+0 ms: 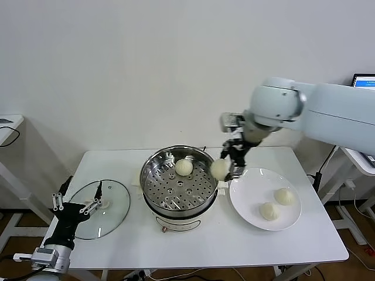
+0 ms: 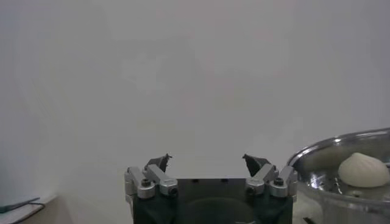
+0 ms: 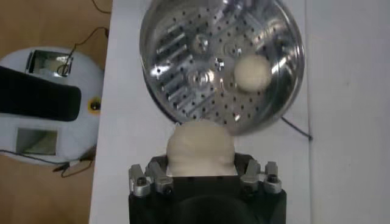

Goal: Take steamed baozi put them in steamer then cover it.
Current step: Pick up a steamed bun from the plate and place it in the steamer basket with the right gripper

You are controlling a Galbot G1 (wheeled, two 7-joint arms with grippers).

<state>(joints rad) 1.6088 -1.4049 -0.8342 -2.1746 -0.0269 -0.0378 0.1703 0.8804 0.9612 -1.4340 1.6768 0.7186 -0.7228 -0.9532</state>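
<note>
The steel steamer (image 1: pixel 153 193) stands mid-table on its cream pot base, with one steamed baozi (image 1: pixel 184 167) on its perforated floor. My right gripper (image 1: pixel 225 167) is shut on a second baozi (image 1: pixel 219 168), held in the air just above the steamer's right rim. In the right wrist view that baozi (image 3: pixel 200 147) fills the jaws, with the steamer (image 3: pixel 183 67) and its baozi (image 3: pixel 252 72) below. Two more baozi (image 1: pixel 285 196) (image 1: pixel 269 211) lie on the white plate (image 1: pixel 246 199). My left gripper (image 1: pixel 75 206) is parked open at the table's left edge, empty.
The glass lid (image 1: pixel 114 211) with a white handle lies flat on the table left of the steamer, right by my left gripper. A white wall is behind the table. A side table edge shows far left, a screen corner far right.
</note>
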